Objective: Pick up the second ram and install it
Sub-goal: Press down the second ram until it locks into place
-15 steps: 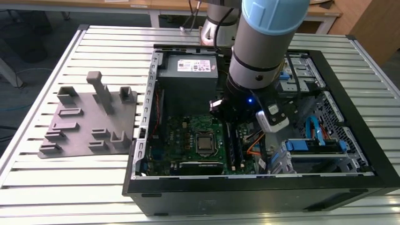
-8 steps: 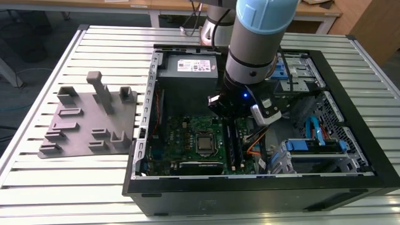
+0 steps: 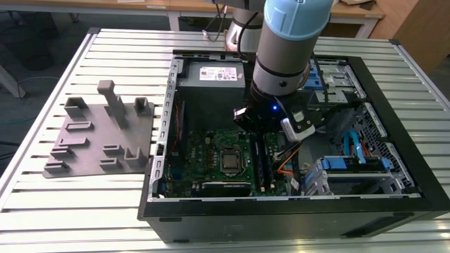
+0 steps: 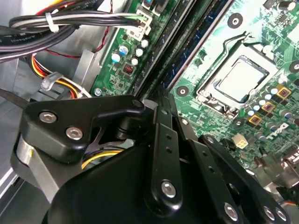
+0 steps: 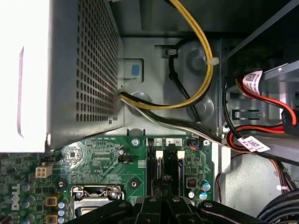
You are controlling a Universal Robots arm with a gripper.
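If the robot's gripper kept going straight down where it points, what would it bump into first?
Probably the RAM slots on the green motherboard; the gripper points right at them. How near it is can't be told.

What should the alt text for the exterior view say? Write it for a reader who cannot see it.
A robot arm reaches down into an open computer case lying on a slatted metal table, its hand just above the green motherboard near the memory slots. A grey slotted tray sits on the table at the exterior view's left.
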